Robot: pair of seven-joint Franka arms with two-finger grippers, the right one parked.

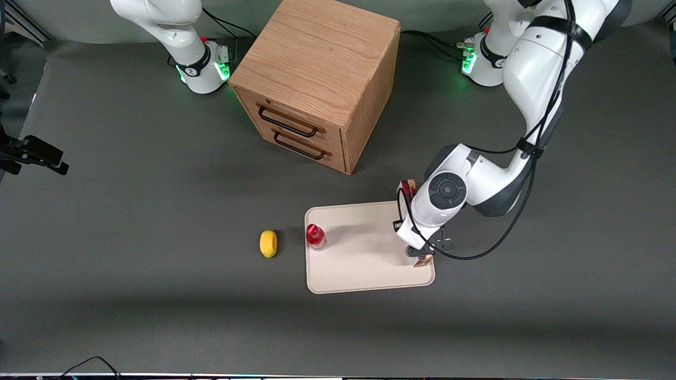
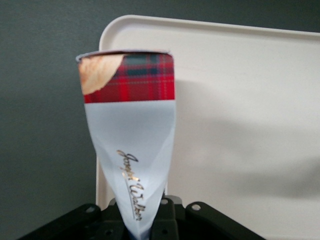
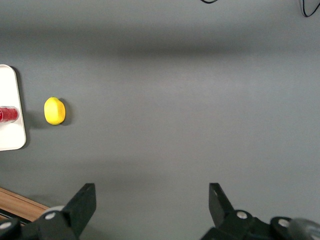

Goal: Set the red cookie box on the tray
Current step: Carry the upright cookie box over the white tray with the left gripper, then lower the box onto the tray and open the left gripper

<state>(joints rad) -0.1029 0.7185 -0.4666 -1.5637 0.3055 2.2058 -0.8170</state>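
**Cookie box held over the tray's edge**

Left arm reaches down over the end of the tray (image 1: 364,264) that lies toward the working arm's side of the table. Gripper (image 1: 421,254) sits low above the middle of that end, wrist housing covering most of it.

Red cookie box (image 2: 131,145) is clamped in the fingers. Wrist view: the carton sticks straight out from the gripper body, its white panel with gold script pinched in narrow where the fingers squeeze it, widening toward the red tartan band at the free end. Fingertips themselves hidden by the carton; grip plain from the crushed sides.

Front view: only two bits of the box (image 1: 407,188) show, one red end poking out above the wrist near the tray's edge farthest from the camera, another small piece at the gripper. The box runs along the tray's short side, over its rim zone. Whether it touches the tray surface, cannot tell.

Also on the table:
- small red-capped bottle (image 1: 316,237), upright on the tray at its end toward the parked arm
- lemon (image 1: 268,243), just beside the tray on the grey mat, near the bottle
- wooden drawer cabinet (image 1: 322,79), two drawers with dark handles, farther from the front camera than the tray, well apart from it
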